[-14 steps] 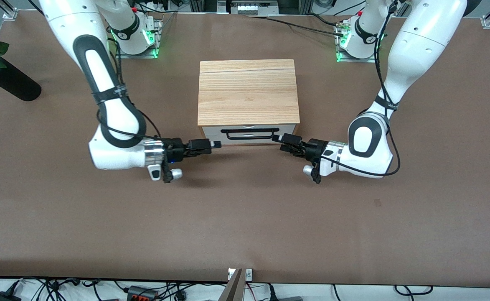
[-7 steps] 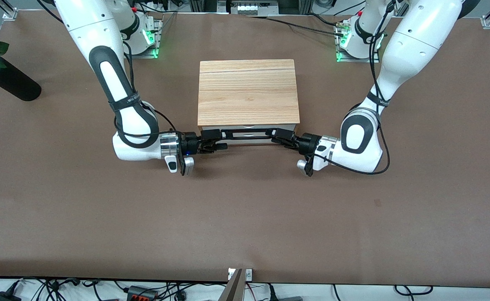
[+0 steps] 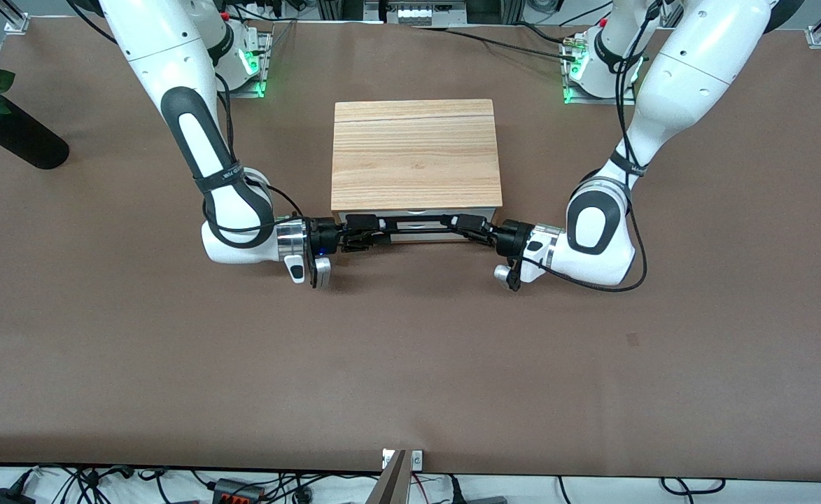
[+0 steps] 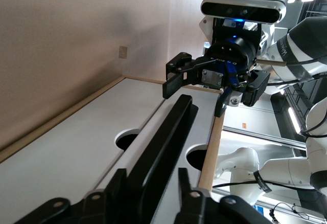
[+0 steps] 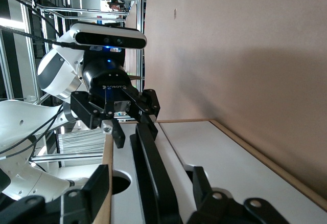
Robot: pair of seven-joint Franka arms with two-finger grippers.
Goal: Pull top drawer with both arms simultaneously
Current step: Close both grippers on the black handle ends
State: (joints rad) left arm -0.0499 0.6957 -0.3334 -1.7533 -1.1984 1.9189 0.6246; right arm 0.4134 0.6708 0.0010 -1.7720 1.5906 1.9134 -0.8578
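Now both grippers, left gripper (image 3: 460,225) and right gripper (image 3: 372,232), sit at the top drawer's (image 3: 417,227) bar handle (image 3: 416,224) ends, jaws open astride it, drawer shut; next: close, then pull together toward the worktop's front edge.

white top drawer (image 3: 417,225) shut, black handle (image 3: 417,225)

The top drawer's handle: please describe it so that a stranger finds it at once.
Find the light-wood box in the table's middle. On its white front, which faces the front camera, runs a thin black bar handle. The left gripper and the right gripper sit at its two ends.
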